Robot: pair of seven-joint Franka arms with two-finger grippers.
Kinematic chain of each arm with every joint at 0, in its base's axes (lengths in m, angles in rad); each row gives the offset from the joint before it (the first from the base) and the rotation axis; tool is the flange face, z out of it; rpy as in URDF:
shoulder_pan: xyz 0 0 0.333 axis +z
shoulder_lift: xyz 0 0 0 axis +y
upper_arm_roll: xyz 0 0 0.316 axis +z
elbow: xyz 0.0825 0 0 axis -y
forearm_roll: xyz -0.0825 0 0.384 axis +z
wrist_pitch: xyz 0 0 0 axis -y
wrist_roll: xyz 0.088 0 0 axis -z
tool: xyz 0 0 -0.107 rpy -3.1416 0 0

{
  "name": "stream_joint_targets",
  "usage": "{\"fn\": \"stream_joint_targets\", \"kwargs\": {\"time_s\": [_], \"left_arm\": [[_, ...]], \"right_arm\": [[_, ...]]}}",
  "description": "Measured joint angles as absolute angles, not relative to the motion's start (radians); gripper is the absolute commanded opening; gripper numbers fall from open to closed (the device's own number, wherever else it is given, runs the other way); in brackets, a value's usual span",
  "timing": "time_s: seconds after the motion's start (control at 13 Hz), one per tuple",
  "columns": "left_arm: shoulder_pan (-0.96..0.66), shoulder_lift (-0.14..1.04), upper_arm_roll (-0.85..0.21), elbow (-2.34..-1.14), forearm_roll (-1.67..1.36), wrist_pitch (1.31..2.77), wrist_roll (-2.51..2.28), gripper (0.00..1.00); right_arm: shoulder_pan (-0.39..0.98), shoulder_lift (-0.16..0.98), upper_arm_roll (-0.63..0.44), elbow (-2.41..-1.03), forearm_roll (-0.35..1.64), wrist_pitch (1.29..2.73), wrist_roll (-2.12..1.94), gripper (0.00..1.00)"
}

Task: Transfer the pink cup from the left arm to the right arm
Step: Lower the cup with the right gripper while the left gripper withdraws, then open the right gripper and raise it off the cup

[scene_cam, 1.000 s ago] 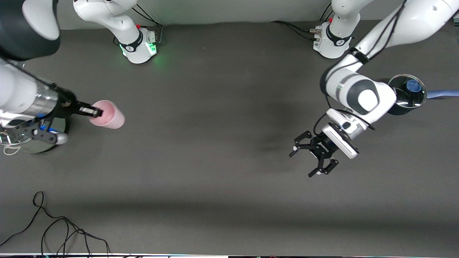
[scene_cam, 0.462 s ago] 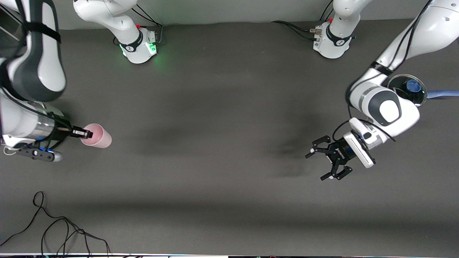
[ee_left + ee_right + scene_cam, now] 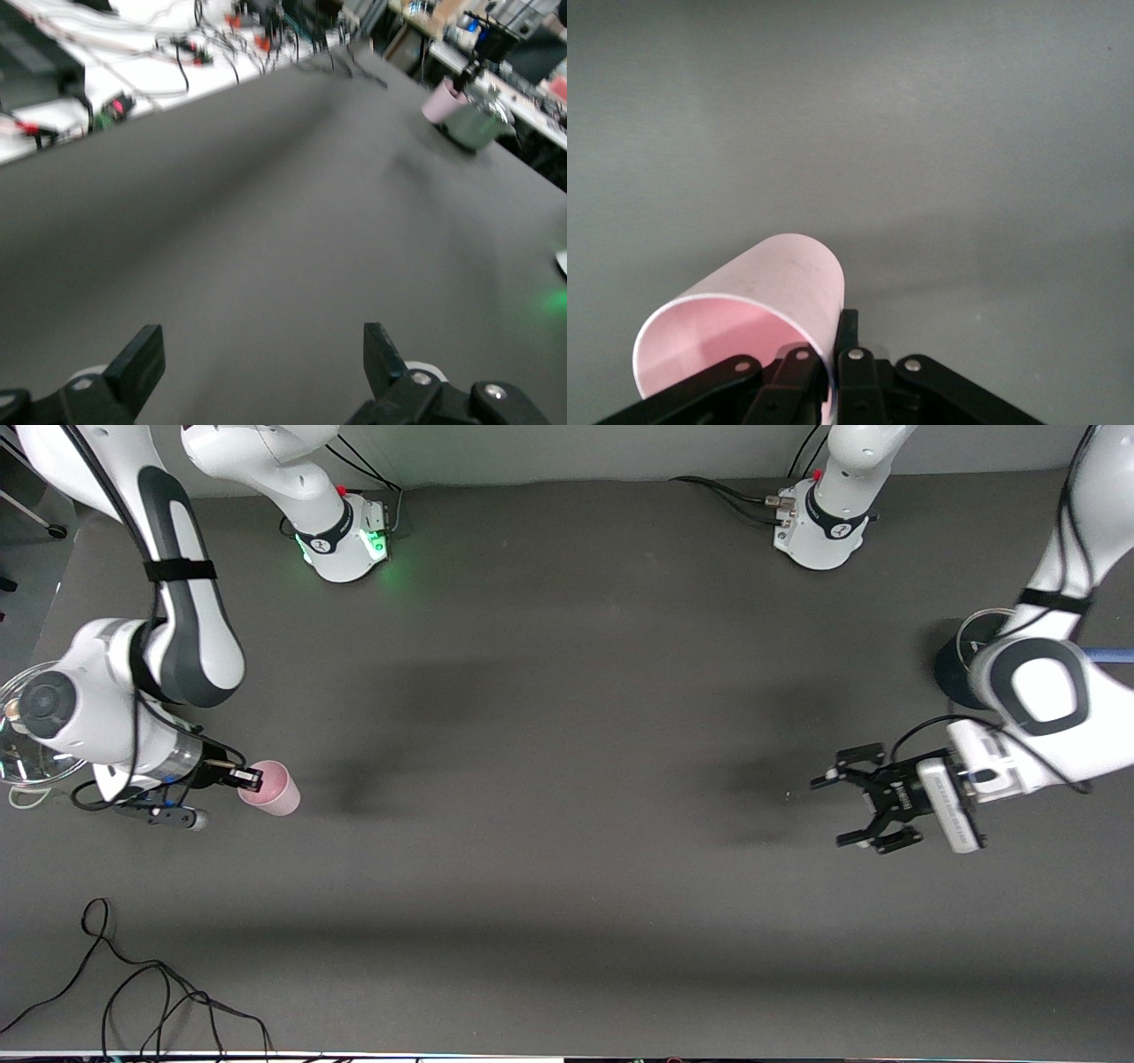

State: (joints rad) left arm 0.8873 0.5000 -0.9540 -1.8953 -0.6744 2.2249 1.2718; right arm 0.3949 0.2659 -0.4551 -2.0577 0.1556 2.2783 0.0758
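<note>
- Right gripper (image 3: pixel 252 779) — clamped on the rim of the pink cup (image 3: pixel 275 790), held over the table (image 3: pixel 549 735) at the right arm's end.
- Left gripper (image 3: pixel 846 808) — fingers spread apart, empty, over the left arm's end.

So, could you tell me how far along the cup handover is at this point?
The handover itself looks done: the right gripper is shut on the rim of the pink cup, holding it tilted toward the right arm's end of the table. The left gripper is open and empty over the left arm's end. Setting the cup down, if wanted, is all that seems left.
</note>
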Motion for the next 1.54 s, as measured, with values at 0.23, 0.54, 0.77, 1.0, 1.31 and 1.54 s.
{"fn": "stream_joint_targets", "kwargs": {"time_s": [0.23, 0.54, 0.77, 1.0, 1.31, 1.54], "left_arm": [[0.930, 0.438, -0.953, -1.781, -0.368, 1.945, 0.986, 1.00], [0.921, 0.420, -0.976, -1.585, -0.029, 1.674, 0.607, 1.00], [0.893, 0.371, -0.993, -1.547, 0.066, 1.610, 0.483, 1.00], [0.893, 0.285, -0.986, -1.528, 0.091, 1.561, 0.407, 1.00], [0.892, 0.235, -0.985, -1.454, 0.151, 1.417, 0.227, 1.00], [0.893, 0.224, -0.985, -1.427, 0.160, 1.365, 0.136, 1.00]], "right_arm": [[0.373, 0.313, -0.456, -2.140, 0.200, 2.406, 0.029, 0.00], [0.377, 0.396, -0.454, -2.151, 0.472, 2.433, -0.149, 0.00], [0.379, 0.407, -0.452, -2.150, 0.494, 2.434, -0.161, 0.00], [0.379, 0.407, -0.452, -2.146, 0.495, 2.434, -0.162, 0.91], [0.380, 0.374, -0.454, -2.131, 0.499, 2.398, -0.162, 1.00], [0.380, 0.290, -0.481, -2.101, 0.468, 2.298, -0.165, 1.00]]}}
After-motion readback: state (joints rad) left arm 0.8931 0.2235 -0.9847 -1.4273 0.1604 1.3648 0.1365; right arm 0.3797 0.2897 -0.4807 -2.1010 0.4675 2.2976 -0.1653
